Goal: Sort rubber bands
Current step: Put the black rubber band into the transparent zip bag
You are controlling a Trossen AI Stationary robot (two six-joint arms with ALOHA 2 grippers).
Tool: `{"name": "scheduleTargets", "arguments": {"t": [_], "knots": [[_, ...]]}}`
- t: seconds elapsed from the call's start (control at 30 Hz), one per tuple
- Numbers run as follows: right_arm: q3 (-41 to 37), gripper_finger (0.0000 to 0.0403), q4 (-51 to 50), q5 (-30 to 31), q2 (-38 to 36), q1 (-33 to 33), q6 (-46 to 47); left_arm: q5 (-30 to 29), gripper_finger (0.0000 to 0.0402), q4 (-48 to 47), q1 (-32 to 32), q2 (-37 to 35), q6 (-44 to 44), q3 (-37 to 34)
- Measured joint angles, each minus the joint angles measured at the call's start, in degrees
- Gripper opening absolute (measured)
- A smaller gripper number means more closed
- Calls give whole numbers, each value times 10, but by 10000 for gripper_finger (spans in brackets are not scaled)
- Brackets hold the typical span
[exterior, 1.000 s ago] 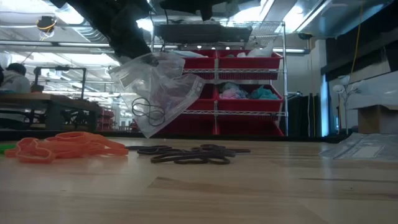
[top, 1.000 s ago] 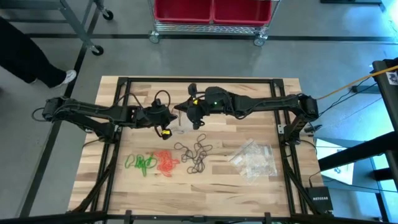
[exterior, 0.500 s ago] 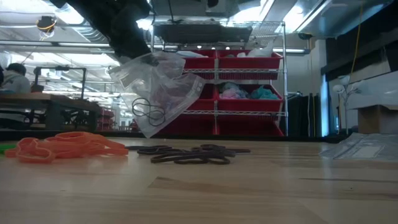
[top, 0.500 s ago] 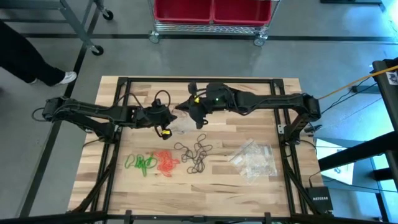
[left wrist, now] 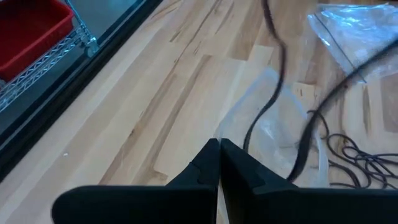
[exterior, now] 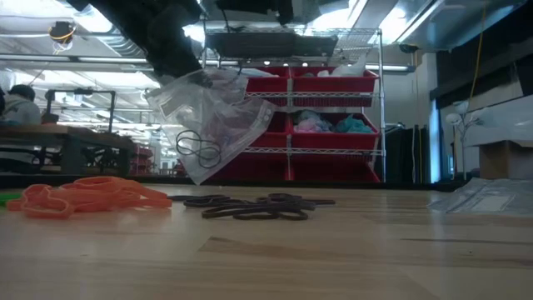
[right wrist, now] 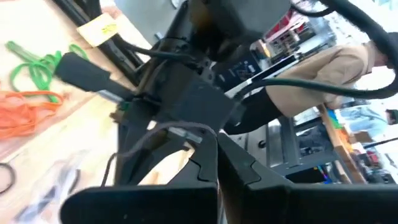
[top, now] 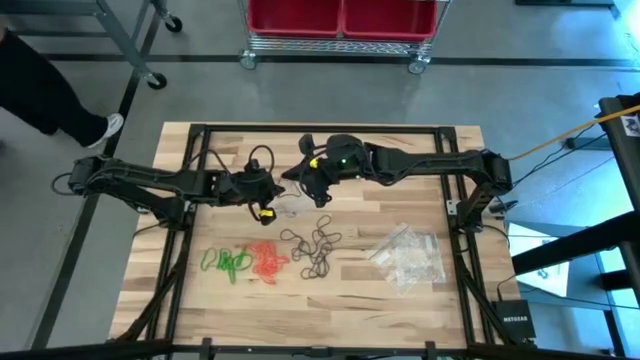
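three loose piles of thin rubber bands (top: 270, 257), green, orange and black, lie on the wooden counter (top: 400, 205); left gripper (top: 268, 199) fingers pinch a clear plastic bag (exterior: 212, 125) holding black loops, right gripper (top: 306, 183) fingers pressed together above.

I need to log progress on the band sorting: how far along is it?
Done: green bands, orange bands and black bands lie in separate piles. In hand: the left gripper holds a clear bag with two black bands up; the right gripper, shut, hovers close. Left: everything on the table remains unbagged.
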Motion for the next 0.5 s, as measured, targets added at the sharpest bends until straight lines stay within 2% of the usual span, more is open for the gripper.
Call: {"name": "scheduleTargets", "arguments": {"t": [0.5], "knots": [[0, 0, -41, 9, 23, 1, 10, 0, 0, 2, 0, 0, 0, 0]]}}
